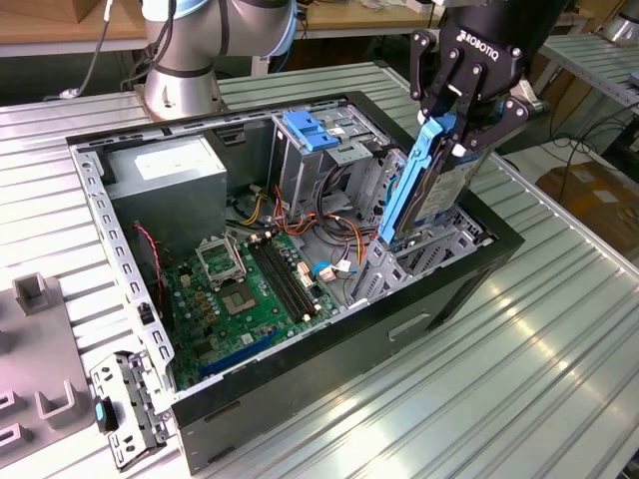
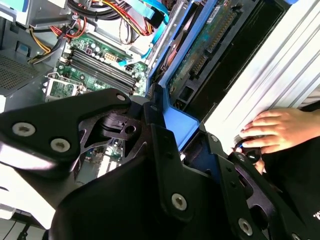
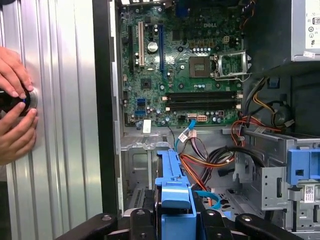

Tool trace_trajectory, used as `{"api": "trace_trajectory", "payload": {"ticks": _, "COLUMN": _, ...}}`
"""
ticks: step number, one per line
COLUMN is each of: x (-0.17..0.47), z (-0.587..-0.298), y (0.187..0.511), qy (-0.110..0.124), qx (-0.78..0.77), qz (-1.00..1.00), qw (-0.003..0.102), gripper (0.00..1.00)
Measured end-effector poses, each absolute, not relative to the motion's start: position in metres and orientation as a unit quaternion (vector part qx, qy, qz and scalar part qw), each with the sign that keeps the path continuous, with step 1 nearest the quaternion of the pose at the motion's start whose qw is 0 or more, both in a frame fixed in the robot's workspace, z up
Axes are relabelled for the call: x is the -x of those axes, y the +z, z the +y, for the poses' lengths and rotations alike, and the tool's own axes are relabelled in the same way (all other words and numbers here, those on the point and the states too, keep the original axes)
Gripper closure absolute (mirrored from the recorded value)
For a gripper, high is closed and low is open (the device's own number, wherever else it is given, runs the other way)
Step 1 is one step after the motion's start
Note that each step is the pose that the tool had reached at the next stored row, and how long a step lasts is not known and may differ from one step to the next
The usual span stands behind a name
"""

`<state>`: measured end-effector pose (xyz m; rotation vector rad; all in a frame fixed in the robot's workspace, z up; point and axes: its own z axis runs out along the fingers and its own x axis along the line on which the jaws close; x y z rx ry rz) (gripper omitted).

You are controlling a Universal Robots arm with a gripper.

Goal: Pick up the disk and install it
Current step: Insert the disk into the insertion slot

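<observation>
My gripper (image 1: 462, 135) is shut on the top end of the disk (image 1: 434, 195), a silver drive in a blue plastic carrier (image 1: 404, 190). The disk stands on end, slightly tilted, over the exterior view's right side of the open computer case (image 1: 300, 419). Its lower end reaches down to the grey metal drive bay (image 1: 399, 264). In the first wrist view the blue carrier (image 3: 172, 187) runs away from the gripper (image 3: 175, 222) toward the bay. The second wrist view shows the disk's circuit-board side (image 2: 207, 47) beyond my black fingers (image 2: 165, 150).
Inside the case lie a green motherboard (image 1: 245, 289), a grey power supply (image 1: 165, 175), loose cables (image 1: 329, 235) and a grey cage with a blue latch (image 1: 312, 130). A person's hands (image 3: 15, 107) rest on the ribbed metal table (image 1: 519, 369) beside the case.
</observation>
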<state>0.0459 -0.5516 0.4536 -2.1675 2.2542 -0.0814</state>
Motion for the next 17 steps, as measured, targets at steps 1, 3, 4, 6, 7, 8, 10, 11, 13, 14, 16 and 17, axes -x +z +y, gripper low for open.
{"api": "trace_trajectory", "payload": {"ticks": 1, "x": -0.047, "z": -0.552, "y": 0.450, "qy": -0.026, "qx": 0.692, "qz": 0.721, "qw": 0.006, "gripper": 0.63}}
{"api": "trace_trajectory", "payload": {"ticks": 3, "x": -0.048, "z": -0.554, "y": 0.448, "qy": -0.025, "qx": 0.692, "qz": 0.722, "qw": 0.006, "gripper": 0.63}}
{"api": "trace_trajectory", "payload": {"ticks": 4, "x": -0.048, "z": -0.554, "y": 0.447, "qy": -0.025, "qx": 0.692, "qz": 0.722, "qw": 0.005, "gripper": 0.63}}
{"api": "trace_trajectory", "payload": {"ticks": 6, "x": -0.048, "z": -0.555, "y": 0.446, "qy": -0.025, "qx": 0.692, "qz": 0.722, "qw": 0.005, "gripper": 0.63}}
{"api": "trace_trajectory", "payload": {"ticks": 7, "x": -0.048, "z": -0.555, "y": 0.445, "qy": -0.025, "qx": 0.692, "qz": 0.722, "qw": 0.005, "gripper": 0.63}}
{"api": "trace_trajectory", "payload": {"ticks": 8, "x": -0.048, "z": -0.555, "y": 0.444, "qy": -0.025, "qx": 0.692, "qz": 0.722, "qw": 0.005, "gripper": 0.63}}
{"api": "trace_trajectory", "payload": {"ticks": 10, "x": -0.048, "z": -0.555, "y": 0.443, "qy": -0.024, "qx": 0.692, "qz": 0.722, "qw": 0.005, "gripper": 0.63}}
{"api": "trace_trajectory", "payload": {"ticks": 11, "x": -0.048, "z": -0.556, "y": 0.443, "qy": -0.024, "qx": 0.692, "qz": 0.722, "qw": 0.005, "gripper": 0.63}}
{"api": "trace_trajectory", "payload": {"ticks": 13, "x": -0.048, "z": -0.556, "y": 0.442, "qy": -0.024, "qx": 0.692, "qz": 0.722, "qw": 0.004, "gripper": 0.63}}
{"api": "trace_trajectory", "payload": {"ticks": 14, "x": -0.048, "z": -0.556, "y": 0.442, "qy": -0.024, "qx": 0.692, "qz": 0.722, "qw": 0.004, "gripper": 0.63}}
{"api": "trace_trajectory", "payload": {"ticks": 16, "x": -0.048, "z": -0.556, "y": 0.441, "qy": -0.024, "qx": 0.692, "qz": 0.722, "qw": 0.004, "gripper": 0.63}}
{"api": "trace_trajectory", "payload": {"ticks": 17, "x": -0.048, "z": -0.556, "y": 0.440, "qy": -0.024, "qx": 0.692, "qz": 0.722, "qw": 0.004, "gripper": 0.63}}
